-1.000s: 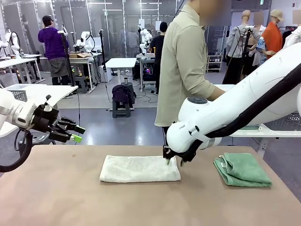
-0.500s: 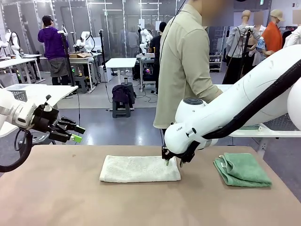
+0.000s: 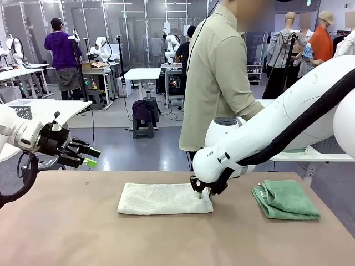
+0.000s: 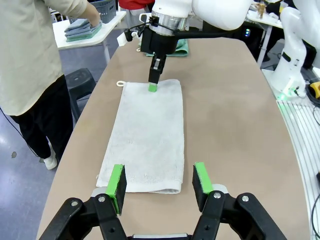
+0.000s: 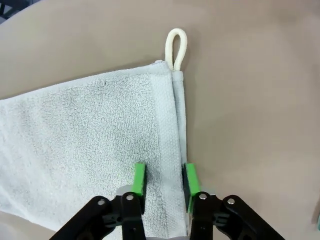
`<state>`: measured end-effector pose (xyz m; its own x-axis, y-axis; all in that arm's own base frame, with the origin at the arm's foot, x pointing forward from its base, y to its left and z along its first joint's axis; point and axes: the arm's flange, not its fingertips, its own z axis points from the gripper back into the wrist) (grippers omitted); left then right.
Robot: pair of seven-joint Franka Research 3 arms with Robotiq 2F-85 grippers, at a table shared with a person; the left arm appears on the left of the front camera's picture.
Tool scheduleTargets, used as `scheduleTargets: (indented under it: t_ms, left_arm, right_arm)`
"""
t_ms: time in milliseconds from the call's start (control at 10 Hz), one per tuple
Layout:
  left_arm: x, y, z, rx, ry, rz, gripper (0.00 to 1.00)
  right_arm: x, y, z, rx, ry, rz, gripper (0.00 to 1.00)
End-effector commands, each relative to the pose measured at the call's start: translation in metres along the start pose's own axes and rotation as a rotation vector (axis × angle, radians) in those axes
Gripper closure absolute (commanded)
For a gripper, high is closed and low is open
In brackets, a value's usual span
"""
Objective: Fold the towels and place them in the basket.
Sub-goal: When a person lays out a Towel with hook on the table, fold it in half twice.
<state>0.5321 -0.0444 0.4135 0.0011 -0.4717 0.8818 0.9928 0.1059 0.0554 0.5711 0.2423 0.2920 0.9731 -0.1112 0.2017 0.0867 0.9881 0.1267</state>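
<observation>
Two towels lying on the surface: cream towel (image 3: 165,199) at frame centre, long axis left-right, being pinched at its right hem by right end effector (image 5: 162,181); left end effector (image 3: 87,157) hovering spread, far left.

Cream-white towel (image 3: 165,198), centre of frame: plain terry, woven band nr short edge, cream corner loop (image 5: 176,47) top centre of rt wrist view.
Mint-green towel (image 3: 285,199), lower rt: plain, folded.
Table (image 3: 166,244), bottom of frame: flat tan-brown, no pattern.
Right gripper (image 5: 162,181), bottom centre: black body, bright green pads.
Left gripper (image 4: 158,182), bottom centre: black, green pads (image 4: 116,182).
Rt arm (image 3: 266,130), rt half of frame: white shell w/ black cable strip.
Person (image 3: 217,77), upper centre: beige-khaki shirt, black trousers.
Stack of towels (image 4: 81,31), upper left of left wrist view: grey-blue & green.
Basket (image 4: 106,5), top left: dark grey.
</observation>
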Motion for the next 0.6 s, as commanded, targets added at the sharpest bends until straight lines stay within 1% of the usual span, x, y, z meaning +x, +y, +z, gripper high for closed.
scheduleTargets:
  t_ms: [0,100,200,500]
  left_arm:
    - [0.0013,-0.0008,0.0008,0.000,-0.001,-0.003,0.31]
    - [0.0013,-0.0008,0.0008,0.000,-0.001,-0.003,0.31]
    - [0.0013,-0.0008,0.0008,0.000,-0.001,-0.003,0.31]
    - [0.0013,-0.0008,0.0008,0.000,-0.001,-0.003,0.31]
  right_arm:
    - [0.0044,0.0101,-0.0048,-0.046,-0.007,-0.033,0.85]
    - [0.0041,0.0098,-0.0046,-0.049,-0.007,-0.034,0.94]
    - [0.0038,0.0094,-0.0044,-0.051,-0.007,-0.034,1.00]
    - [0.0036,0.0082,-0.0049,-0.056,-0.001,-0.032,1.00]
